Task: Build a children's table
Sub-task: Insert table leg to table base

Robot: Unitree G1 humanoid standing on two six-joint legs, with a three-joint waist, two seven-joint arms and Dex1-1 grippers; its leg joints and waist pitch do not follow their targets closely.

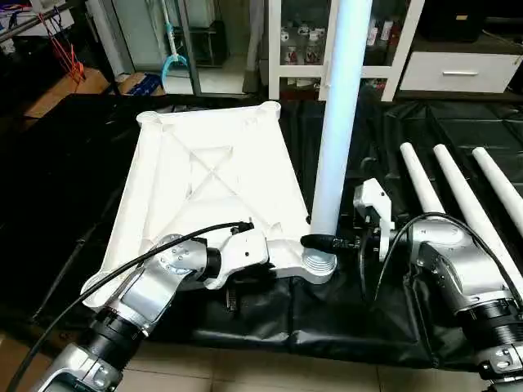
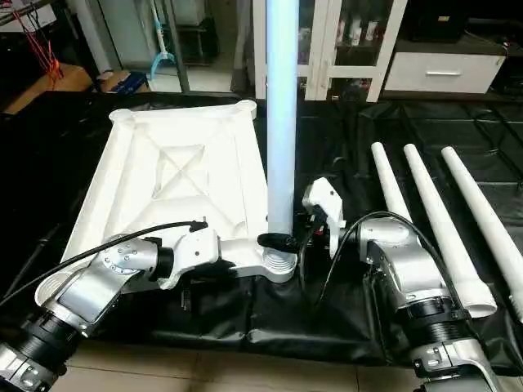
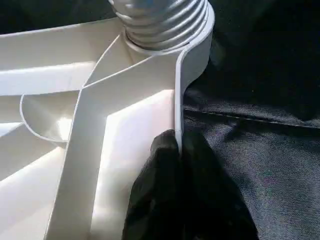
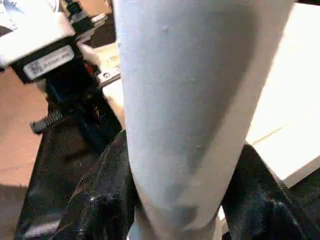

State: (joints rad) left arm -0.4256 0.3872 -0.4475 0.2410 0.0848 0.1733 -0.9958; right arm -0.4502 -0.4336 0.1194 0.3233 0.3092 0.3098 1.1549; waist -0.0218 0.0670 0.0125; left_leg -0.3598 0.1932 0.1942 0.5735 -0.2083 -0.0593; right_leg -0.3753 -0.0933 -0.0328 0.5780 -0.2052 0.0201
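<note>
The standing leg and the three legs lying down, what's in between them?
Between the standing leg and the three lying legs, the head views show the right gripper and its silver arm over black sheet.

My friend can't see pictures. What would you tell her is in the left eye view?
A white table leg stands upright in the near corner socket of an upside-down white tabletop, with the right gripper clasping its base. The left gripper pinches the tabletop's near rim, and three more legs lie on the black sheet to the right.
</note>
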